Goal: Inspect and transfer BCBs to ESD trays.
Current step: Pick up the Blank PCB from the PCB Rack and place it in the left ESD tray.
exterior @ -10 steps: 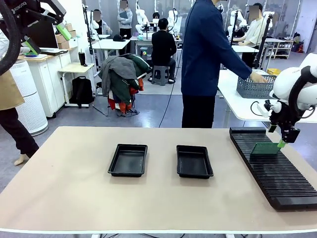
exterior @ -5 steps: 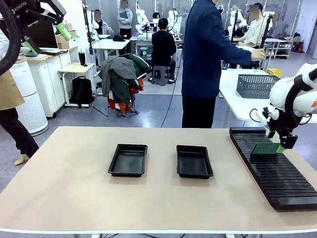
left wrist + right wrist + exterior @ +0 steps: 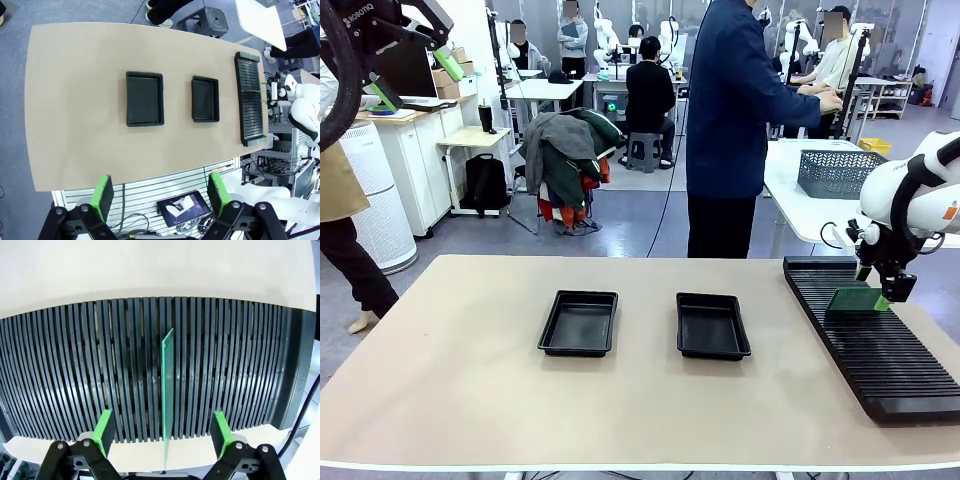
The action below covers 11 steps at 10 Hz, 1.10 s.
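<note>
One green BCB (image 3: 855, 300) stands on edge in a slot of the long black ribbed rack (image 3: 880, 370) at the table's right. My right gripper (image 3: 886, 291) hangs at the board's right end, open. In the right wrist view the BCB (image 3: 168, 385) shows edge-on, midway between the green pads (image 3: 105, 430) and touching neither; the right gripper (image 3: 162, 432) is open. Two black ESD trays, left (image 3: 578, 325) and right (image 3: 712, 327), lie with nothing in them at mid-table. My left gripper (image 3: 418, 78) is raised high at the far left, open; from there its view looks down on both trays (image 3: 144, 91) (image 3: 205, 98) past its own gripper (image 3: 161, 195).
A person in a dark blue jacket (image 3: 730, 110) stands at the table's far edge, turned toward another table, hands off my table. The rack (image 3: 250, 97) runs along the right edge. Bare tabletop (image 3: 450, 380) spreads left of and in front of the trays.
My right gripper has shifted slightly down, closer over the board's end. The person's hand left the grey basket and moved up into the air. The left arm has stayed still.
</note>
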{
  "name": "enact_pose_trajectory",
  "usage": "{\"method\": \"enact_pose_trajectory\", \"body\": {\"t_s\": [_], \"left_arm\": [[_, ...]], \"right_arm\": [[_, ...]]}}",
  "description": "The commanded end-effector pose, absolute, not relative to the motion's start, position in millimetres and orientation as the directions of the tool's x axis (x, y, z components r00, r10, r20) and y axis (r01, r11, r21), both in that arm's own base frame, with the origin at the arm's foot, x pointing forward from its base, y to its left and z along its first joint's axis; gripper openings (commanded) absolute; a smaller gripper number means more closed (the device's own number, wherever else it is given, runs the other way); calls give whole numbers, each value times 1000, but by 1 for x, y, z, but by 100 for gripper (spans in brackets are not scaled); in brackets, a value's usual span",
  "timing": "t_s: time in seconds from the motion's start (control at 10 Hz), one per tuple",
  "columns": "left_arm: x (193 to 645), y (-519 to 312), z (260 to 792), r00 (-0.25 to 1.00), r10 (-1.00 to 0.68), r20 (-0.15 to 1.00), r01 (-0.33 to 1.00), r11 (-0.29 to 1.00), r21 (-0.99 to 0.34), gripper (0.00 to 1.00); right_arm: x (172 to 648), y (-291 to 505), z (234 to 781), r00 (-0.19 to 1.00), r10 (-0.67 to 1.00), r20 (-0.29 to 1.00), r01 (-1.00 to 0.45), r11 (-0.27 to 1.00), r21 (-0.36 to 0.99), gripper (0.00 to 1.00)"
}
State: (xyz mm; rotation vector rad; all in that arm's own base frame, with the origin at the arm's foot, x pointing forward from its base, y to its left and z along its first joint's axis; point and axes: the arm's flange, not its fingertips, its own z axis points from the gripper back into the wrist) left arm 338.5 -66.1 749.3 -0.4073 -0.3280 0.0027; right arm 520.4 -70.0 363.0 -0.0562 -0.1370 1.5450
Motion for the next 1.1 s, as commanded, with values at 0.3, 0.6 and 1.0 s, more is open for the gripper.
{"method": "enact_pose_trajectory", "body": {"t_s": [0.3,0.6,1.0], "left_arm": [[339,-66,748,948,69,311,61,918,-392,100],[339,-66,748,948,69,311,61,918,-392,100],[339,-66,748,948,69,311,61,918,-392,100]], "right_arm": [[520,-71,363,19,999,51,-992,26,-122,100],[520,-70,363,20,998,53,-992,26,-122,100],[513,-70,365,-13,998,60,-990,-5,-140,83]]}}
